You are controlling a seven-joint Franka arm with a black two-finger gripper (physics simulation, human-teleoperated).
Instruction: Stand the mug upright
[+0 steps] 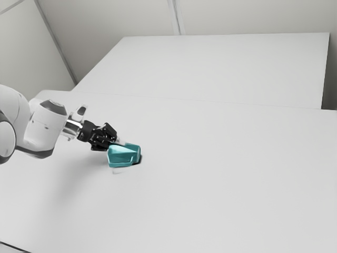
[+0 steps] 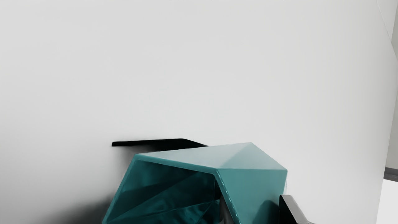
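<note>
Mug [image 1: 124, 156] is on its side, not upright. Sits in the exterior view's left half, at the end of the arm [image 1: 46, 126], over the near part of the white table [image 1: 226, 179]. Teal, faceted, glossy. Mouth [image 2: 164, 193] faces the gripper [image 1: 117, 143], base points away from it.

Fingers: clamped on the mug by its side wall. Wrist view has one finger [image 2: 226, 213] inside the mouth, partly hidden by the rim, and the other finger [image 2: 293, 211] against the outer face near the base end. Wall sits between them. Dark patch on the outer face runs right up to the outer finger.

Black shadow [image 2: 161, 143] lies on the table along the mug's far side and reaches past the rim corner. Exterior view has a small faint shadow [image 1: 117, 171] just below the mouth end, with a thin strip of table between. Mouth end looks slightly raised; can't tell if the base end touches the table.

Gripper comes in low and slanted from the exterior view's left. Handle: can't make one out. Farther back: a second white surface [image 1: 221, 68], then pale walls [image 1: 105, 26].
</note>
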